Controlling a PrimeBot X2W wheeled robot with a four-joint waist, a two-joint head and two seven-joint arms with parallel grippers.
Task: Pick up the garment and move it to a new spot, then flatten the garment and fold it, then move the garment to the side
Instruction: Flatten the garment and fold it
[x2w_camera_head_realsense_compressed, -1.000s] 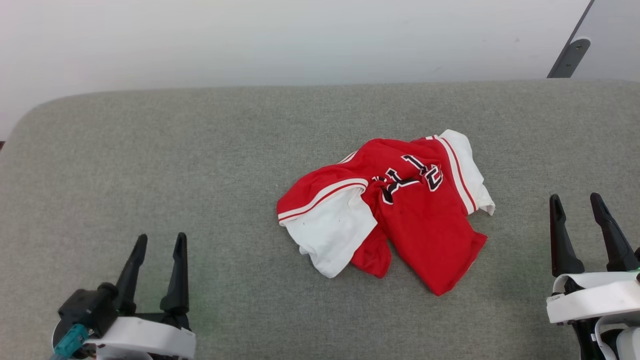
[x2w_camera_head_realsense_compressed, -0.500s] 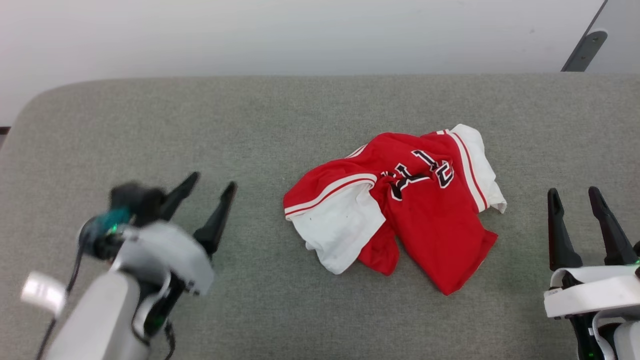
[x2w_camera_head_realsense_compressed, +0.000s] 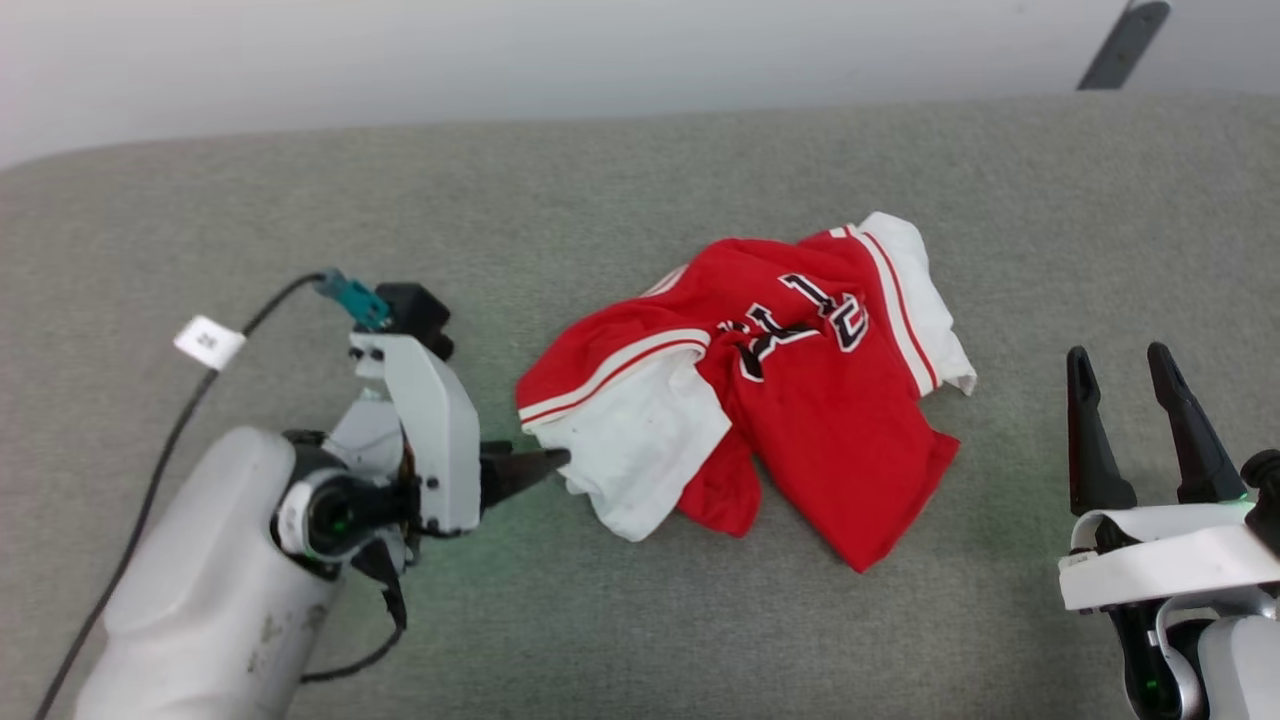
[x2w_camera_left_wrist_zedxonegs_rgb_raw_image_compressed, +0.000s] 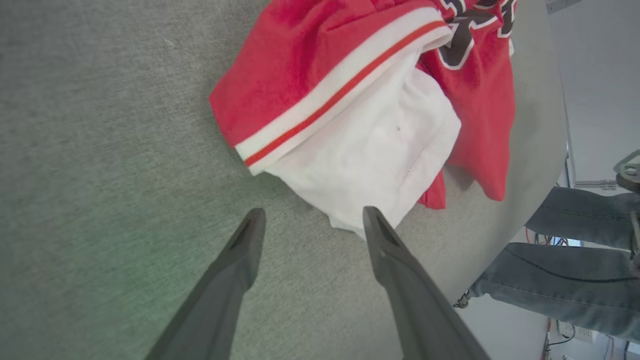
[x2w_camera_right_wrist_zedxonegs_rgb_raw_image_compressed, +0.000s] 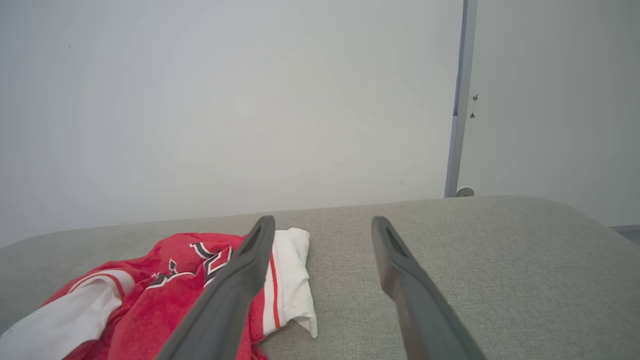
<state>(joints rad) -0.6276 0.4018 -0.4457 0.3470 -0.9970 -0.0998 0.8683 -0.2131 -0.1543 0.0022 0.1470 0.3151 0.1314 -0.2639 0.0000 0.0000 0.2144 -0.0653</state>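
The garment (x2w_camera_head_realsense_compressed: 800, 400), a red jersey with white sleeves and black lettering, lies crumpled in the middle of the grey padded table (x2w_camera_head_realsense_compressed: 640, 170). My left gripper (x2w_camera_head_realsense_compressed: 545, 462) lies turned on its side, pointing right, its tips just at the white sleeve's left edge (x2w_camera_head_realsense_compressed: 640, 450). Seen from the left wrist, that gripper (x2w_camera_left_wrist_zedxonegs_rgb_raw_image_compressed: 310, 220) is open, the right fingertip touching the edge of the white sleeve (x2w_camera_left_wrist_zedxonegs_rgb_raw_image_compressed: 370, 150) and nothing between the fingers. My right gripper (x2w_camera_head_realsense_compressed: 1120, 365) stands open at the lower right, apart from the garment (x2w_camera_right_wrist_zedxonegs_rgb_raw_image_compressed: 150, 295).
The table's rounded edge (x2w_camera_left_wrist_zedxonegs_rgb_raw_image_compressed: 530, 200) runs close beyond the garment in the left wrist view, with a person's legs in jeans (x2w_camera_left_wrist_zedxonegs_rgb_raw_image_compressed: 575, 280) standing past it. A white wall (x2w_camera_right_wrist_zedxonegs_rgb_raw_image_compressed: 225, 100) backs the table. A cable with a white tag (x2w_camera_head_realsense_compressed: 208, 342) trails from my left arm.
My left arm has swung up and right from the lower left and rolled onto its side, bringing its open fingers to the white sleeve. The head view has shifted slightly. The right gripper holds its place.
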